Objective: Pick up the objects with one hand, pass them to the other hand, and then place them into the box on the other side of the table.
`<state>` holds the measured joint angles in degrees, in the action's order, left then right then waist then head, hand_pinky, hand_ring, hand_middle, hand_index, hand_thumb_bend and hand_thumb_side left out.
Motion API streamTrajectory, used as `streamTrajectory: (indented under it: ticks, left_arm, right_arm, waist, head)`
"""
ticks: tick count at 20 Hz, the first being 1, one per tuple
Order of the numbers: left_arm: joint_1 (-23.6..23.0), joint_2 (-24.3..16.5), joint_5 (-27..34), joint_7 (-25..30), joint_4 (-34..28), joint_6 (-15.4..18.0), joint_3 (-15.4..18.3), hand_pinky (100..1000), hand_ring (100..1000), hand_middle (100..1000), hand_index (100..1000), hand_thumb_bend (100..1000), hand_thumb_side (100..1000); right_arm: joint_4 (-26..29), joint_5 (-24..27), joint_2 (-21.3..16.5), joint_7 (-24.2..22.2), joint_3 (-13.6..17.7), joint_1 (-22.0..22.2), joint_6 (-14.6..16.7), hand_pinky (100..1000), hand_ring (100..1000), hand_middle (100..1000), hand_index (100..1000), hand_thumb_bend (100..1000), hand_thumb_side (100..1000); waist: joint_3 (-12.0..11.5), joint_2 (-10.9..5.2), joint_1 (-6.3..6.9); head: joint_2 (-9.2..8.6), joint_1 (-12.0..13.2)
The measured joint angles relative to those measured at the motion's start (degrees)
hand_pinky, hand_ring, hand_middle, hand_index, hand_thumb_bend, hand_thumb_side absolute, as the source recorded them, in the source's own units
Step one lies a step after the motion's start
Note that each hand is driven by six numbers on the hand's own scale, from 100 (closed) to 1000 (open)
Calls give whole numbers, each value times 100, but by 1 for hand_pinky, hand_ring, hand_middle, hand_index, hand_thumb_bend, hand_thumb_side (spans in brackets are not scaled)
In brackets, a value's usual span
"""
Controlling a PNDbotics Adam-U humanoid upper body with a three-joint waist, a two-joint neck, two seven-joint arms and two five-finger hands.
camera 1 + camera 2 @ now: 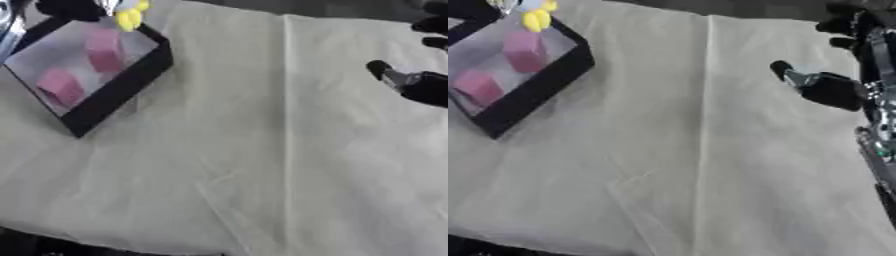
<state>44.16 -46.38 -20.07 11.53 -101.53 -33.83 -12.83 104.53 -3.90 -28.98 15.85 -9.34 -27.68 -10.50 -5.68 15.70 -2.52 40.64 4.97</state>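
Black-walled box (131, 80) at far left of bench (262, 150), on pale cloth. Two pink blocks (103, 50) (61, 86) inside box. Yellow object (129, 17) above box's far edge, gripped by left hand (70, 7), mostly out of frame. Right hand (833, 87) over right side of bench, fingers spread, holding nothing.

A staged test setup, it seems, rather than a home: a creased cream cloth (262, 150) is covering the bench, a black-rimmed box (131, 80) is sitting at ten o'clock, and nothing domestic is showing.
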Motion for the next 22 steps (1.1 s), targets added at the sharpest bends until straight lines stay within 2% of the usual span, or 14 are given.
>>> streamTrajectory:
  ticks: [6, 22]
  left_arm:
    - [-207, -127, -120, -150, 371, 39, 65, 663, 562, 483, 379, 163, 100]
    - [-385, -140, -181, -654, 1558, 265, 240, 678, 578, 503, 418, 159, 100]
  right_arm:
    - [87, 110, -9, 165, 118, -3, -3, 811, 820, 644, 827, 643, 100]
    - [356, 266, -62, 332, 227, -3, -15, 809, 819, 638, 829, 647, 100]
  waist:
    - [26, 23, -52]
    - [105, 37, -118]
  head:
    - [-152, 26]
    - [-173, 90]
